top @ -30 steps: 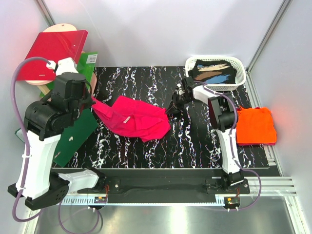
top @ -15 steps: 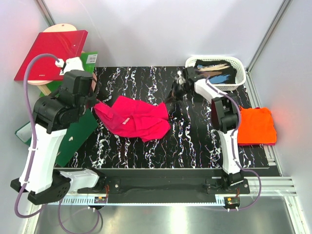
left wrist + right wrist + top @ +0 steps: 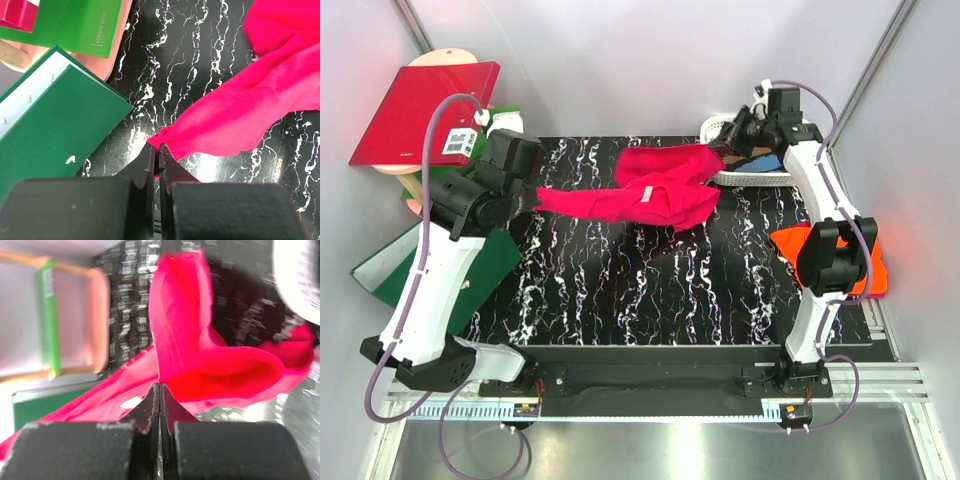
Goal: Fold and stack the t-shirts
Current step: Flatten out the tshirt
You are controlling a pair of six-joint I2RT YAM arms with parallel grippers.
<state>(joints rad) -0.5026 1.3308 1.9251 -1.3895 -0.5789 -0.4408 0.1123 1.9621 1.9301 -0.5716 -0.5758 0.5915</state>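
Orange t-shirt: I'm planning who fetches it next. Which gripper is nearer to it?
Right. The right gripper grips the pink t-shirt by the basket, back and inward from the orange t-shirt; the left gripper grips the pink one's other end, across the table.

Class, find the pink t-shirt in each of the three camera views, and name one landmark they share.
Top external: pink t-shirt stretched across the upper middle.
Left wrist: pink t-shirt, right side.
Right wrist: pink t-shirt, centre, spreading sideways.
Shared landmark: black marbled table.
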